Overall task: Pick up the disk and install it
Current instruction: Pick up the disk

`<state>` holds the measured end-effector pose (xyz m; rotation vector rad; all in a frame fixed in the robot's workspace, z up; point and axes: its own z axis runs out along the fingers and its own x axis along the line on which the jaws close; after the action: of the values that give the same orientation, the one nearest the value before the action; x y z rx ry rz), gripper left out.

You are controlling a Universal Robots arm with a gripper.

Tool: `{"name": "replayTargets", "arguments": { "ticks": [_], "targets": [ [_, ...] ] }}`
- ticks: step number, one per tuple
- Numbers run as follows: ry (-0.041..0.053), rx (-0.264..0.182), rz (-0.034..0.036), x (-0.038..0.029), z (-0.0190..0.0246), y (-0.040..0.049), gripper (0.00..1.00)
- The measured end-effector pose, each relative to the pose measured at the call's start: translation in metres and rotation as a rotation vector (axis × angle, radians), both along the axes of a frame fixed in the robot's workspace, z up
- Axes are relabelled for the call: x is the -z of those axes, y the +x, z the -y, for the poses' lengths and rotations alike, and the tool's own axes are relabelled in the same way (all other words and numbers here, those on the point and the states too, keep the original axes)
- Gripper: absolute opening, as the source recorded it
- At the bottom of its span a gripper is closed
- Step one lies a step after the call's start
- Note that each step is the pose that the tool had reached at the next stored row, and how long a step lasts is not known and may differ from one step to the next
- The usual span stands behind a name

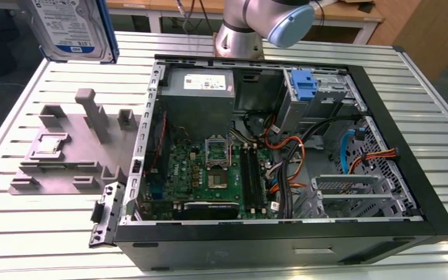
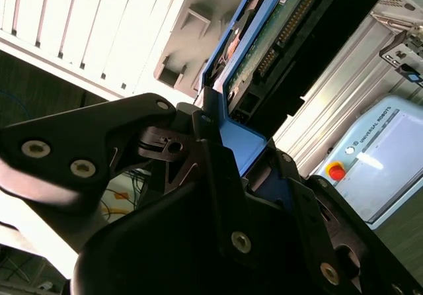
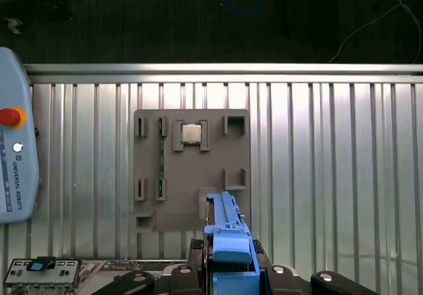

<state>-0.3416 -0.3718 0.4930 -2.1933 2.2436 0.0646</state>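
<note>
Exterior view has the disk (image 1: 72,29) up in the upper left of the frame. It's standing on edge with its white-and-blue label facing the camera, hanging above the slatted table (image 1: 21,233). It's well off to the exterior view's left of the open computer case (image 1: 286,236) and sits higher in the frame than the grey plastic holder (image 1: 76,157) lying flat on the table. Inside the case you can see the green motherboard (image 1: 208,169), the grey power supply (image 1: 200,84) at the back, and a blue bracket (image 1: 305,84) near the upper right corner. The arm (image 1: 263,23) pokes in at the top centre.

In the second wrist view the claw (image 2: 244,151) is clamped tight on the disk (image 2: 277,30). Its black fingers (image 2: 208,133) pinch the blue rail on either side, and the green circuit-board side of the drive sticks out past the tips.

The first wrist view looks straight down. The claw (image 3: 228,263) has the blue rail of the disk (image 3: 228,239) squeezed between its fingers. The grey holder (image 3: 192,169) is right underneath, with a small square chip (image 3: 191,133) sitting in one of its pockets.
</note>
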Motion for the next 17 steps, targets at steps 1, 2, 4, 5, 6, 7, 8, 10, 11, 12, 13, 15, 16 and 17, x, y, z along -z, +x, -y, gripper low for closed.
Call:
{"name": "replayTargets", "arguments": {
  "ticks": [1,2,4,5,6,7,8,10,11,12,13,15,16,17],
  "targets": [
    [0.0000,0.000,0.0000,0.0000,0.0000,0.0014,0.37],
    [0.0000,0.000,0.0000,0.0000,0.0000,0.0030,0.37],
    [0.0000,0.000,-0.0001,0.0000,0.0000,0.0060,0.37],
    [-0.0001,0.000,-0.0001,0.0000,0.0000,0.0075,0.37],
    [-0.0001,0.000,-0.0001,0.0000,0.0000,0.0092,0.37],
    [0.0000,0.000,0.0000,0.0000,0.0000,0.0108,0.37],
    [-0.0001,0.000,0.0000,0.0000,0.0000,0.0124,0.37],
    [0.0000,0.000,0.0000,0.0000,0.0000,0.0134,0.37],
    [0.0000,0.000,0.0000,0.0000,0.0000,0.0134,0.37],
    [-0.0001,0.000,0.0000,0.0000,0.0000,0.0138,0.37],
    [0.0000,0.000,0.0000,0.0000,0.0000,0.0142,0.37],
    [-0.0001,0.000,0.0000,0.0000,0.0000,0.0143,0.37],
    [-0.0001,0.000,-0.0001,0.0000,0.0000,0.0147,0.37],
    [0.0000,0.000,0.0000,0.0000,0.0000,0.0150,0.37]
  ]
}}
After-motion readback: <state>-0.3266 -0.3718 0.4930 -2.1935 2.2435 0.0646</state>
